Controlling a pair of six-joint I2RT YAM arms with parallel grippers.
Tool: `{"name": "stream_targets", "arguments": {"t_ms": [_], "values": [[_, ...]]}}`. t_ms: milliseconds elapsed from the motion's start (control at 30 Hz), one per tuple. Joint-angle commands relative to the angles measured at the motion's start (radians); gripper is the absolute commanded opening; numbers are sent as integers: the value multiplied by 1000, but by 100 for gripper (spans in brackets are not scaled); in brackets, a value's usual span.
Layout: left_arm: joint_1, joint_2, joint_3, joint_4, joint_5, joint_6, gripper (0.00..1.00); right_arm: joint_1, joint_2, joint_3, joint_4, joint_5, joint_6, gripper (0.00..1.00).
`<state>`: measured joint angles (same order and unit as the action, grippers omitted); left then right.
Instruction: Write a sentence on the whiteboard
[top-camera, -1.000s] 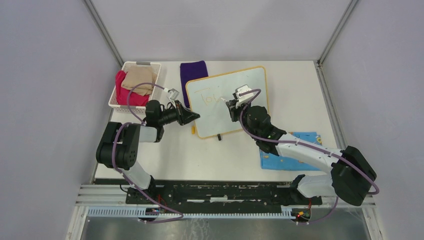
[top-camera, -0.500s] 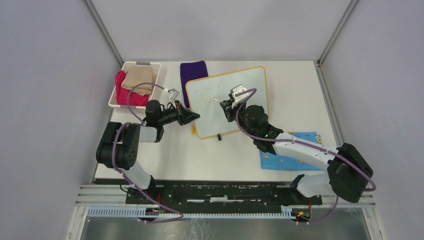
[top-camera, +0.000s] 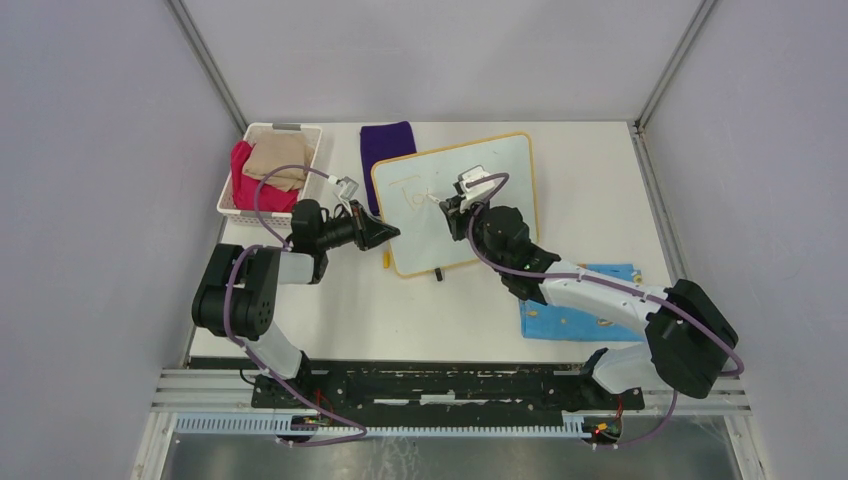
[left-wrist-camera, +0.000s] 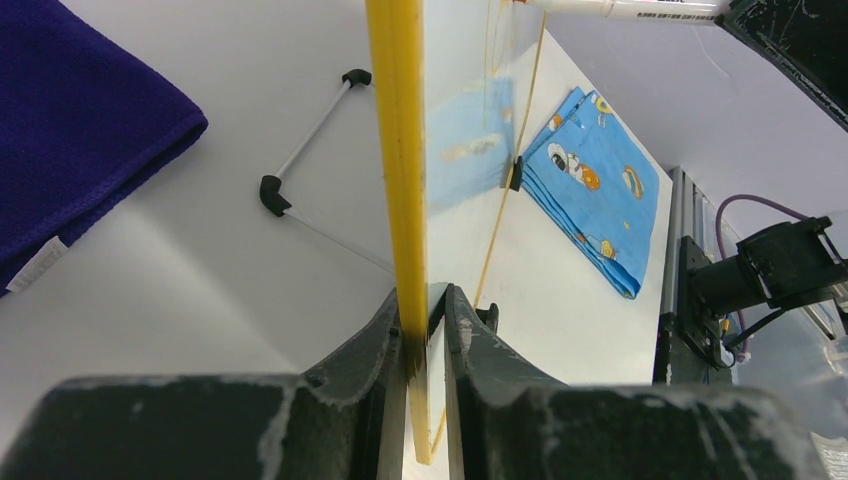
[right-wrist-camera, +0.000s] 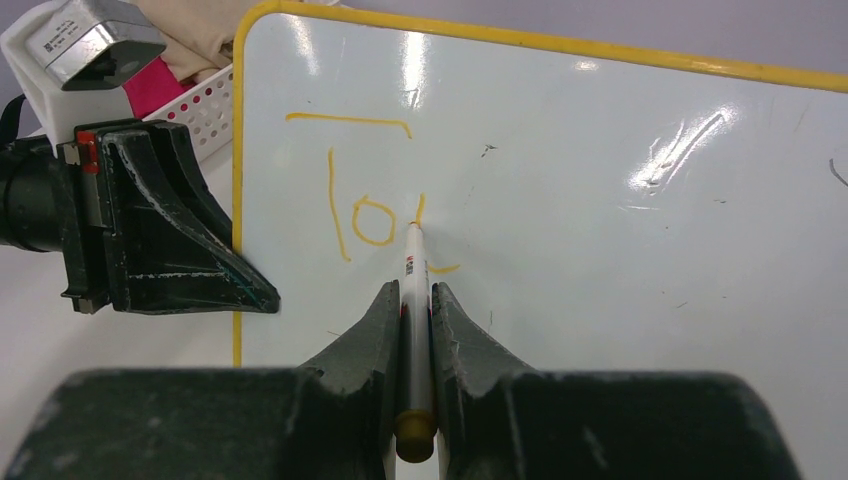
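Whiteboard: large flat white rectangular board with rounded corners and a thin yellow-orange frame. It sits toward the far edge of the white table, around the middle, turned slightly askew. Surface is glossy with light glare and a few small dark specks. A small black clip foot shows at its near edge, and more clip feet on thin white rods show under it in the left wrist view.

Handwritten yellow-orange sentence is in the board's far-left area: only "To" plus the start of another stroke, thin and faint.

Left gripper is clamped on the board's left frame edge, one finger on each face. Right gripper is closed around a slim white marker pen with its tip touching the board just right of the "o".

Dark purple folded cloth lies at the table's far edge, just beside the board's far-left corner. White perforated plastic basket holding red and tan fabric is in the far-left corner. Blue cartoon-print cloth lies toward the near right edge, partly under the right arm.
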<state>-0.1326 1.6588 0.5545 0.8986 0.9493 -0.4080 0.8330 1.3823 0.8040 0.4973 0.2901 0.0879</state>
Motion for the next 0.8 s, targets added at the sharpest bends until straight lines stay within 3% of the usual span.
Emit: {"name": "stream_targets", "arguments": {"t_ms": [0, 267, 533, 767], "values": [[-12, 8, 3, -87, -70, 104, 2, -19, -3, 29, 2, 46, 13, 0], [-12, 5, 4, -91, -70, 106, 2, -43, -39, -4, -13, 86, 23, 0], [-13, 3, 2, -91, -71, 107, 2, -52, -118, -64, 62, -2, 16, 0], [-16, 4, 2, -93, -72, 108, 2, -60, -141, -65, 35, 20, 4, 0]]}}
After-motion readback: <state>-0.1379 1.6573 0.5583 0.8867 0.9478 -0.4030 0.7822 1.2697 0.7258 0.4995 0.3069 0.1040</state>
